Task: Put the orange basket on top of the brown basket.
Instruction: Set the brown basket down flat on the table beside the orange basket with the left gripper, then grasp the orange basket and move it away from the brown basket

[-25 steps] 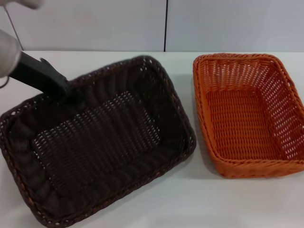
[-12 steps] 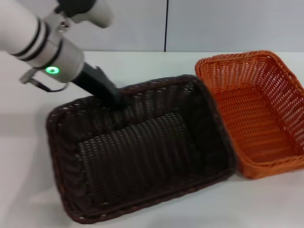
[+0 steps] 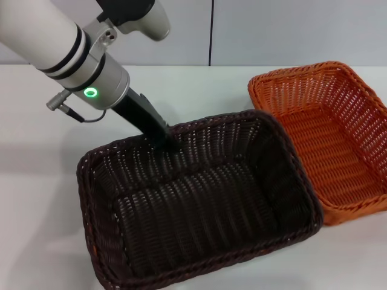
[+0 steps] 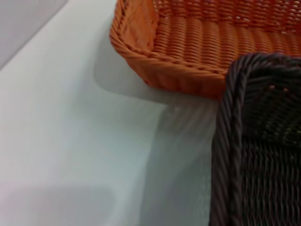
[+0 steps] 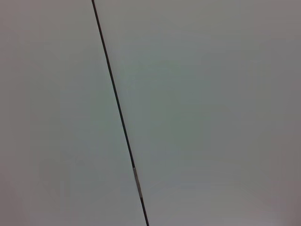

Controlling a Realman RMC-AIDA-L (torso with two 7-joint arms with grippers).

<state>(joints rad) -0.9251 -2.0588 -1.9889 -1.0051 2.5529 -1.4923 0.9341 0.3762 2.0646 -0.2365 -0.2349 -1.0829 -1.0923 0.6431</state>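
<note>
White table (image 3: 199,90), grey seamed wall (image 3: 272,30)

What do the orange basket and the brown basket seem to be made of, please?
The orange basket looks like woven wicker-style strands, possibly plastic rattan: even colour, slight sheen, open-weave sides and a braided rim. The brown basket shows the same weave in dark chocolate brown, with a twisted rim clear in the left wrist view. Natural or synthetic cannot be told for certain.

No legible txt or labels.
</note>
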